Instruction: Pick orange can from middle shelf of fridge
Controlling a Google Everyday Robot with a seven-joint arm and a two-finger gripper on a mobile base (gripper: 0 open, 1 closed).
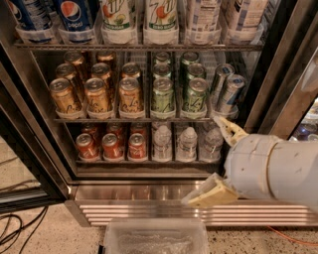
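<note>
fridge [149, 196]: commercial drinks cooler with a ribbed steel base, interior open to my view.

middle shelf [134, 119]: wire rack with a silver front rail. it carries three columns of golden-orange cans at the left, two columns of pale green cans [163, 96] in the middle, and slim silver cans [226, 92] leaning at the right.

orange can [130, 95]: front of the third column, upright, just beside the green cans. i judge it the orange can closest to the claw. it sits on the rack, untouched.

lower rack: short red cans [113, 146] at the left, water bottles [188, 144] at the right.

top rack: pepsi bottles [74, 15] and other large bottles.

claw [201, 159]: low right, in front of the fridge's lower right corner. its two cream fingers are spread wide, one pointing up toward the middle shelf's rail and one down over the steel base. it has hold of nothing.

floor: clear plastic bin [154, 238] below the base, cables [15, 228] at the left.

progress: early, in my judgement. the claw is at the fridge but outside the shelves and well to the right of the orange columns. left to do: move left and up to shelf height, reach in around one can, close, and draw it out.
</note>
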